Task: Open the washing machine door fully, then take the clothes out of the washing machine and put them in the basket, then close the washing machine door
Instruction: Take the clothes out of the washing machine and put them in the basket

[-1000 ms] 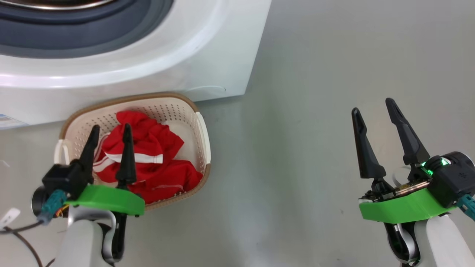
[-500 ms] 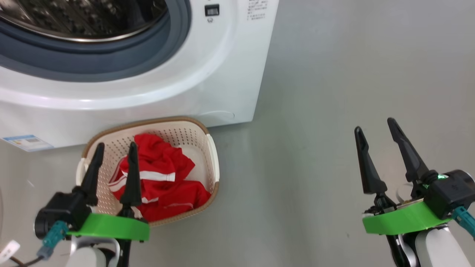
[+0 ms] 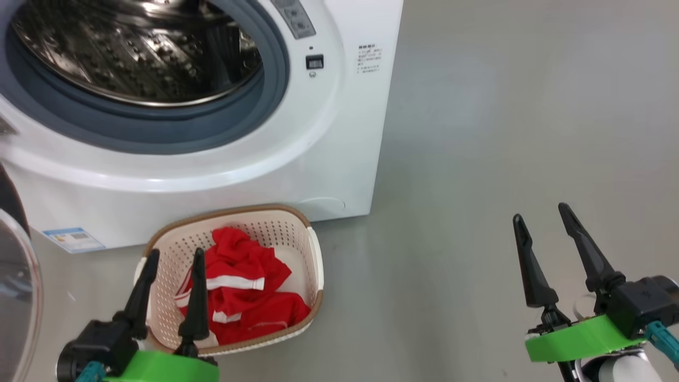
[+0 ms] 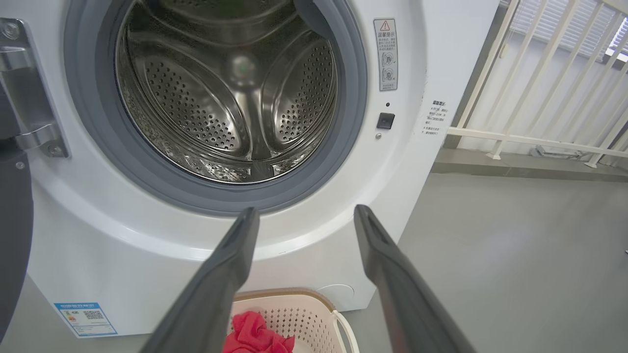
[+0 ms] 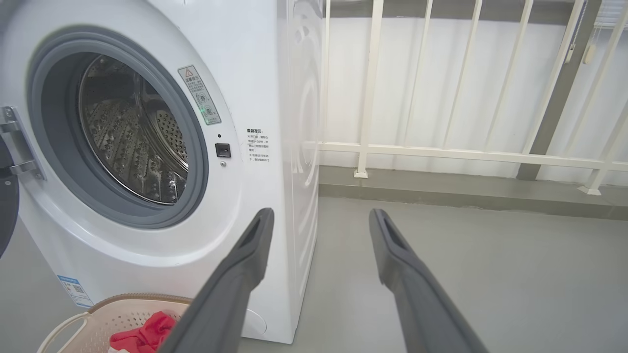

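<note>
At foot of washing machine (image 3: 339, 132): clothes (image 3: 249, 297) in basket (image 3: 316, 265), drum (image 3: 138, 53) looks empty; left gripper (image 3: 176, 251) & right gripper (image 3: 540, 212) jaws spread, empty; next step prob. swing washing machine door (image 3: 18, 297) shut.

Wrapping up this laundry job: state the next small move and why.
Probably swing the left end effector leftward toward the washing machine door to start pushing it shut: the clothes lie in the basket, the drum looks empty, the door stands open, and that end effector is open and empty.
</note>
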